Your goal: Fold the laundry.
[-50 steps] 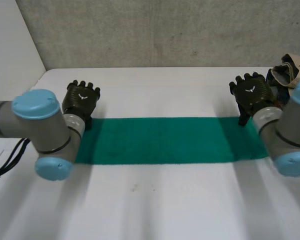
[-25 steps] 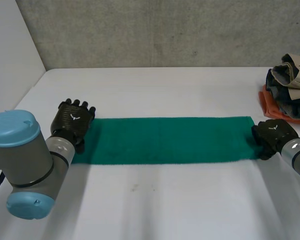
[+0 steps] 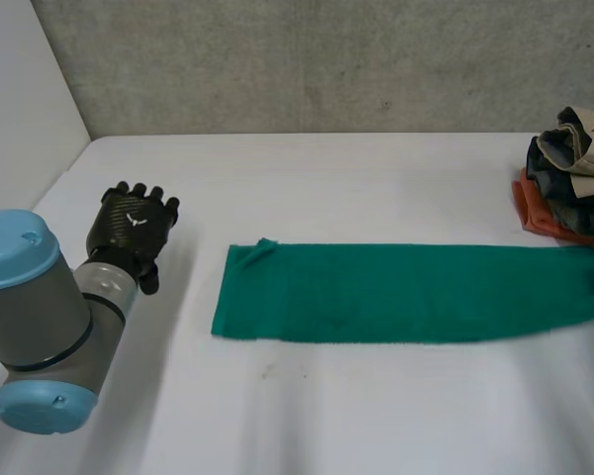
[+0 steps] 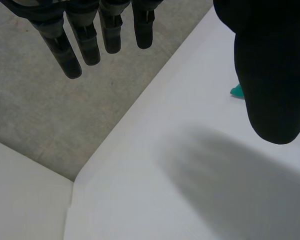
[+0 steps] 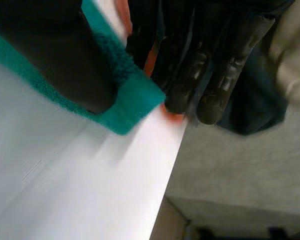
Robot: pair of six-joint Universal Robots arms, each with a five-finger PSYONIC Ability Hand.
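The towel [image 3: 396,293] is plain teal-green, the table [image 3: 376,396] white — left hand [image 3: 131,226] and right hand [image 5: 55,55] black, the clothes pile [image 3: 572,173] beige, navy and orange.

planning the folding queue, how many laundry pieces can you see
4 at least: a green towel spread flat mid-table; stacked at the far right, a beige piece on top, a dark piece under it, an orange piece lowest. More may be hidden in that stack.
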